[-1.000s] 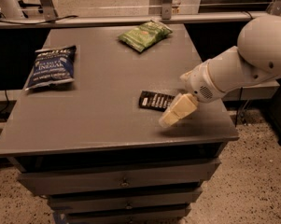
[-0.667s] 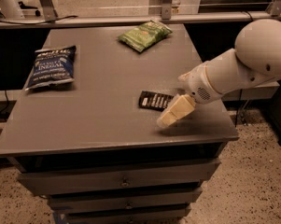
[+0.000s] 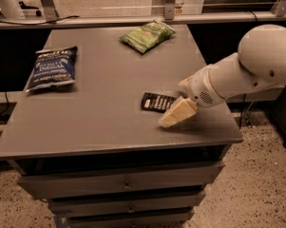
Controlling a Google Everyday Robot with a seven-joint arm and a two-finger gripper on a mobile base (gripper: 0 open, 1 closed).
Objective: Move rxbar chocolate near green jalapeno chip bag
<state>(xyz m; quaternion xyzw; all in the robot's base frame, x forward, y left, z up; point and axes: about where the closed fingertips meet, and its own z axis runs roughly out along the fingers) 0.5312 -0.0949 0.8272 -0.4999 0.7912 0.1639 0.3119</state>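
The rxbar chocolate (image 3: 156,102) is a small flat black bar with pale lettering. It lies on the grey table (image 3: 104,122) toward its front right. My gripper (image 3: 172,116) hangs low over the table just right of the bar and a little in front of it, its tip pointing down-left beside the bar's right end. The bar is not lifted. The green jalapeno chip bag (image 3: 147,34) lies at the back of the table, well away from the bar.
A dark blue chip bag (image 3: 52,66) with white lettering lies at the left of the table. My white arm (image 3: 247,70) reaches in from the right, over the table's right edge. Drawers sit below the tabletop; a rail runs behind it.
My gripper has edged slightly left and down beside the bar. The bar and both bags have not moved.
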